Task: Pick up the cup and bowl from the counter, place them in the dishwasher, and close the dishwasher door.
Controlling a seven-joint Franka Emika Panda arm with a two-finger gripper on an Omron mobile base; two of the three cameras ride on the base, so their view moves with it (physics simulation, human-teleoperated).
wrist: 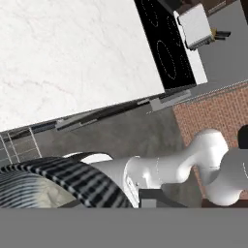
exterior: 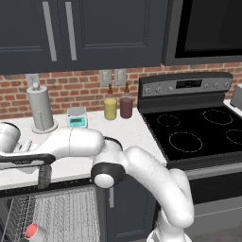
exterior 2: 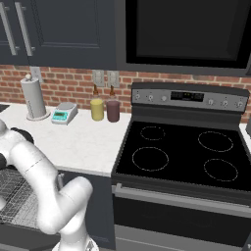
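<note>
With the cup (exterior: pixel 34 231) already lying on its side in the dishwasher (exterior: pixel 61 212) rack, the gripper carries the bowl (wrist: pixel 53 186), its rim apparently clamped between narrowly parted fingers, off the bench (exterior: pixel 118 137); next I judge it must lower toward the rack.

The left base view is taken from behind and left of the arm, angled forward and down over the desk (exterior: pixel 123 130), the stove (exterior: pixel 198 132) and the open dishwasher (exterior: pixel 61 212) below. The right base view is taken from behind and right, further toward the stove (exterior 2: pixel 181 152). The desk (exterior 2: pixel 78 139), paper roll (exterior: pixel 40 109), scale (exterior: pixel 76 117), two bottles (exterior: pixel 118 108) and brick wall (exterior: pixel 71 90) are shared by both. The hand view is held close and rolled, facing the desk (wrist: pixel 72 58) from low beside the bowl (wrist: pixel 53 181).
</note>
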